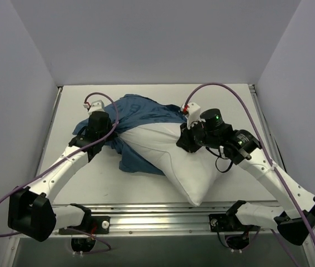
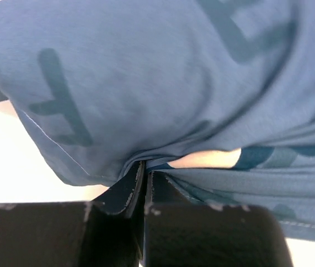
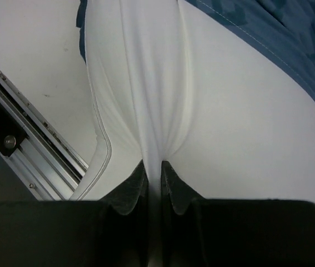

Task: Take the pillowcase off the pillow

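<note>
The white pillow (image 1: 179, 161) lies diagonally across the table, its near corner by the front rail. The dark-blue pillowcase (image 1: 140, 114) with darker letters covers its far end and bunches to the left. My left gripper (image 1: 97, 138) is shut on a fold of the pillowcase (image 2: 146, 83) at its left side; the jaws pinch the blue cloth (image 2: 144, 167). My right gripper (image 1: 186, 140) is shut on a pinch of the pillow (image 3: 163, 100); white cloth gathers between its fingertips (image 3: 153, 167). The pillowcase's edge shows at the upper right of the right wrist view (image 3: 268, 39).
The metal front rail (image 1: 163, 214) runs along the table's near edge, also in the right wrist view (image 3: 29, 150). Grey walls enclose the left, back and right sides. Purple cables loop over both arms.
</note>
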Robot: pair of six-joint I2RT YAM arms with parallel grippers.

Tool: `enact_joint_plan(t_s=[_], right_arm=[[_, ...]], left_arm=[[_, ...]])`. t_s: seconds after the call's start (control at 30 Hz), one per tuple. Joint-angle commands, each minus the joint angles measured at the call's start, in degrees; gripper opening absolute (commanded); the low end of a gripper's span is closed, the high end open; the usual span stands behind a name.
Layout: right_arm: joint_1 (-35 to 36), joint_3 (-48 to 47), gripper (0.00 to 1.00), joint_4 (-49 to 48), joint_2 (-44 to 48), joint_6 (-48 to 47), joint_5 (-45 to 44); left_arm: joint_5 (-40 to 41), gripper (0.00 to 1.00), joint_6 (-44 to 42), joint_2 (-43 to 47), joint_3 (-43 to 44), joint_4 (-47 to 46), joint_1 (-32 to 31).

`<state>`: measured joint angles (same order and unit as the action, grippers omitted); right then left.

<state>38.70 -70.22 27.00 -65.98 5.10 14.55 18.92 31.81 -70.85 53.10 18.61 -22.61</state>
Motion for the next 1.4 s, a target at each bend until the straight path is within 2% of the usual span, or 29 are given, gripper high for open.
enact_joint_plan(t_s=[0.0, 0.17, 0.2, 0.27, 0.3, 0.37, 0.4, 0.43, 0.5, 0.53, 0.57, 0.63, 0.67, 0.8, 0.9, 0.97, 1.13, 1.3, 1.37], right_arm=[[-2.8, -1.9, 0.00, 11.7, 7.7, -2.7, 2.8], [-2.7, 3.3, 0.00, 11.5, 9.0, -1.9, 12.1], [-2.6, 4.4, 0.00, 11.3, 8.8, -1.9, 16.3], [-2.4, 6.9, 0.00, 10.1, 7.4, -1.3, 16.8], [-2.4, 7.6, 0.00, 9.4, 6.7, -0.2, 15.9], [-2.5, 9.4, 0.00, 6.8, 4.7, 0.4, 17.5], [-2.6, 9.7, 0.05, 6.0, 4.0, 1.0, 18.8], [-2.5, 9.7, 0.19, 5.1, 3.4, 1.2, 21.2], [-2.7, 9.3, 0.33, 2.9, 2.2, 2.2, 21.1], [-3.7, 8.9, 0.47, 2.4, 1.8, 3.3, 19.6], [-4.8, 8.0, 0.54, 2.6, 1.1, 3.7, 19.1], [-9.9, 7.6, 0.70, 3.1, 0.8, 3.6, 19.9], [-12.0, 7.2, 0.74, 3.8, 0.3, 3.2, 20.5], [-22.5, 5.4, 0.85, 5.9, -1.6, 1.7, 21.3], [-26.9, 6.6, 0.92, 3.1, -4.3, 5.3, 21.4], [-28.2, 8.1, 0.94, -2.1, -6.4, 9.3, 23.9], [-26.9, 10.5, 0.98, -12.8, -10.4, 13.4, 26.7], [-24.7, 10.1, 0.99, -15.5, -15.9, 12.4, 26.9], [-22.8, 10.4, 0.96, -16.5, -17.6, 11.5, 26.8]], left_arm=[[14.0, 0.02, -0.2, -5.3, 2.2, -1.2, 8.1], [8.8, 0.02, 0.5, -14.8, 7.1, -0.6, 9.2], [7.6, 0.02, 0.5, -15.9, 7.8, -0.1, 9.3], [3.2, 0.03, -0.7, -17.2, 9.3, 0.3, 9.1], [1.6, 0.04, -1.6, -17.0, 9.4, 0.3, 9.1], [-2.7, 0.14, -3.0, -14.9, 9.0, -0.2, 8.9], [-4.0, 0.19, -4.8, -13.6, 8.8, -0.3, 8.8], [-5.4, 0.29, -6.0, -11.2, 8.7, -0.5, 8.8], [-9.6, 0.39, -10.0, -8.9, 8.6, -0.8, 8.4], [-11.6, 0.49, -11.8, -6.9, 8.7, -1.1, 8.2], [-16.2, 0.53, -13.6, -6.1, 9.0, -1.8, 7.8], [-18.5, 0.63, -18.9, -4.7, 10.3, -1.8, 6.4], [-18.9, 0.73, -20.5, -4.5, 11.1, -1.4, 5.7], [-18.9, 0.86, -25.6, -5.8, 16.8, 0.5, -0.9], [-16.6, 0.89, -28.8, -9.6, 23.9, 1.5, -6.4], [-15.8, 0.90, -30.5, -11.8, 27.2, 3.0, -8.2], [-15.8, 0.90, -34.8, -19.4, 35.1, 4.9, -12.9], [-16.2, 0.90, -38.3, -26.9, 43.9, 6.9, -16.0], [-16.7, 0.90, -38.5, -29.2, 47.3, 7.8, -16.4]])
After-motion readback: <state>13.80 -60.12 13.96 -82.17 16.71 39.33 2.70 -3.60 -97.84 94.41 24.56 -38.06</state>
